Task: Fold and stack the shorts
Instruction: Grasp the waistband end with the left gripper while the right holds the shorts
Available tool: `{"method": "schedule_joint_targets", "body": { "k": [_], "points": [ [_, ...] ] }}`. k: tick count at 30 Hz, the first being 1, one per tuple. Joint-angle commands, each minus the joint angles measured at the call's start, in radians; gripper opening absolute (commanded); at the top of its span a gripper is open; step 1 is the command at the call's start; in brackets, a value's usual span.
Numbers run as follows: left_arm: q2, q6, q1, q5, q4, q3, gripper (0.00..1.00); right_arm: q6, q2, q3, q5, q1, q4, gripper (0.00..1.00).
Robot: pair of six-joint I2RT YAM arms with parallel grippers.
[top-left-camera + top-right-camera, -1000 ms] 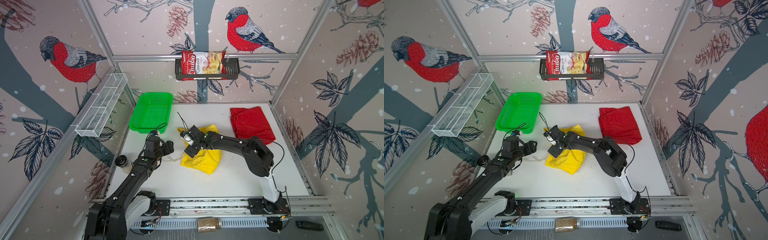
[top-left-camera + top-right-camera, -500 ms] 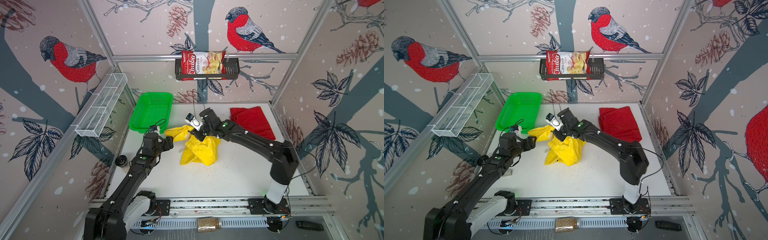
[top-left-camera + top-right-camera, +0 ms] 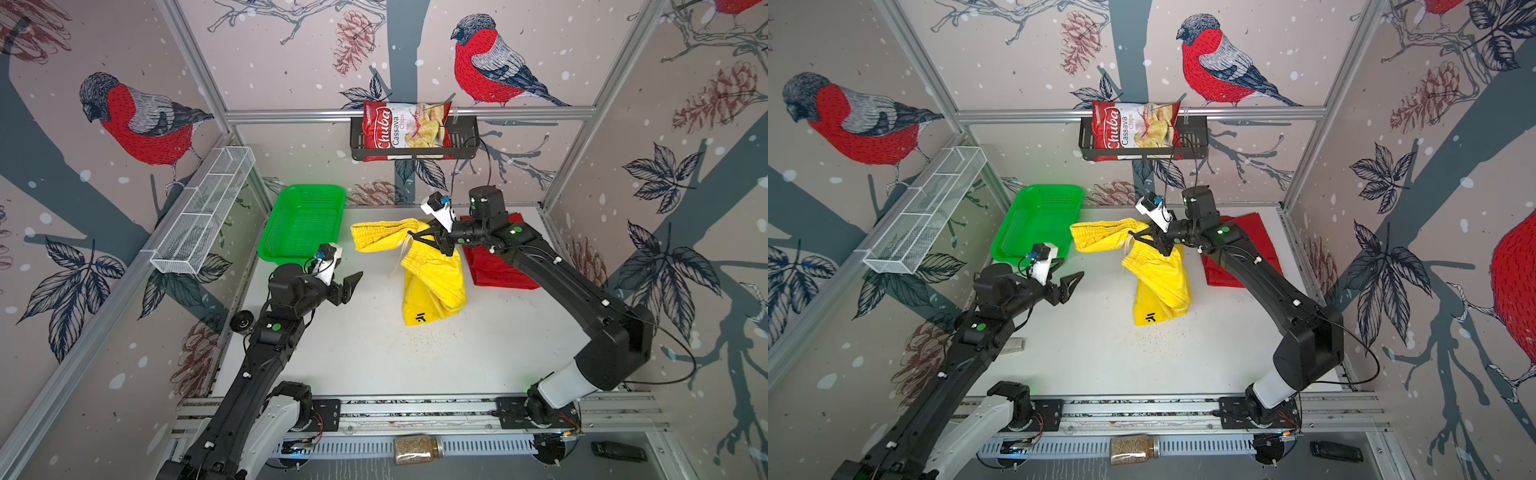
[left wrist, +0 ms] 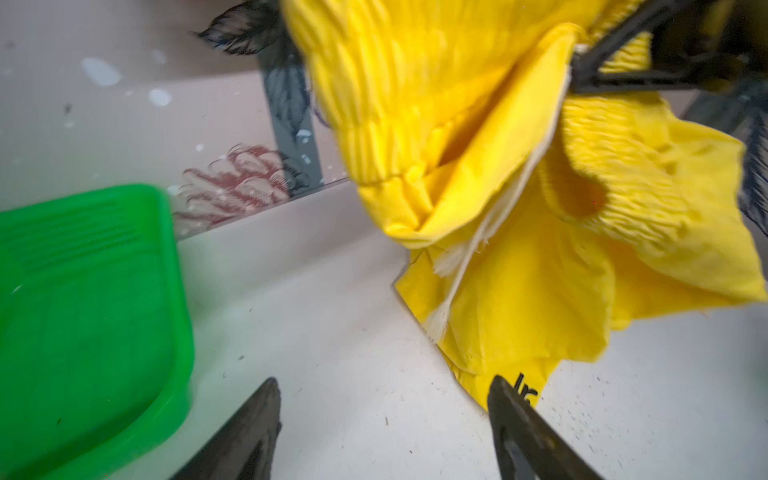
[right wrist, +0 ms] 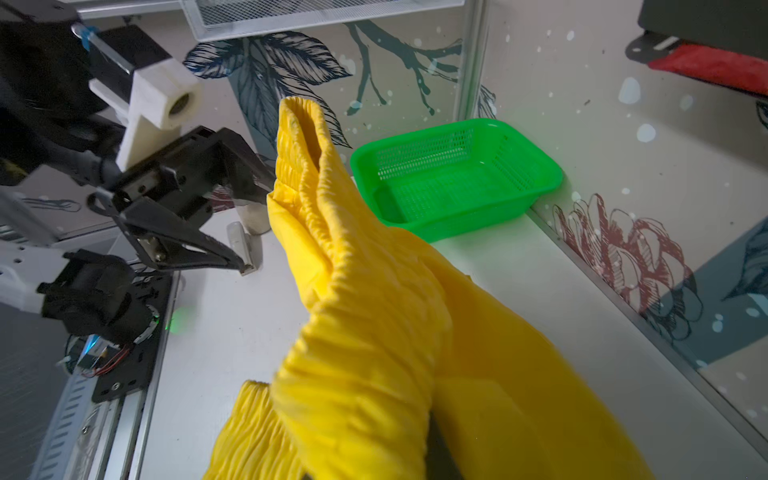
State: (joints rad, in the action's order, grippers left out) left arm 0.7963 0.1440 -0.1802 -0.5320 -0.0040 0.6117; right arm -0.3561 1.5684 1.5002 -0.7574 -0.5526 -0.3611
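The yellow shorts [image 3: 432, 286] are clamped by the waistband in the right gripper [image 3: 417, 240]. They are seen upper-right of the open, empty left gripper [image 3: 350, 289].

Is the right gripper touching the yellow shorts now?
Touching. In both top views the right gripper pinches the waistband of the yellow shorts, and the cloth hangs from its closed jaws.

Count coming in. Shorts: two pairs, yellow shorts [image 3: 432, 274], red shorts [image 3: 492, 270]. Robot arms: two, left arm [image 3: 266, 353], right arm [image 3: 582, 291]. Green mesh basket [image 3: 282, 258]: one. White wire rack [image 3: 203, 212]: one. Black wall basket [image 3: 463, 139]: one, with one chips bag [image 3: 403, 129]. Jars [image 3: 417, 448]: two.
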Motion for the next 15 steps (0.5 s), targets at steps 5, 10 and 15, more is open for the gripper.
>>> {"method": "schedule_joint_targets", "body": {
  "k": [5, 10, 15],
  "points": [
    [0.013, 0.125, 0.001, -0.243, 0.265, -0.019, 0.8, -0.13, -0.032, -0.028, -0.129, 0.016, -0.034, 0.13],
    [0.024, -0.072, 0.001, -0.317, 0.458, -0.038, 0.79, -0.116, -0.045, -0.051, -0.114, 0.016, 0.007, 0.13],
    [0.036, -0.225, -0.002, -0.33, 0.636, -0.074, 0.78, -0.1, -0.051, -0.073, -0.107, 0.011, 0.038, 0.13]
  ]
}}
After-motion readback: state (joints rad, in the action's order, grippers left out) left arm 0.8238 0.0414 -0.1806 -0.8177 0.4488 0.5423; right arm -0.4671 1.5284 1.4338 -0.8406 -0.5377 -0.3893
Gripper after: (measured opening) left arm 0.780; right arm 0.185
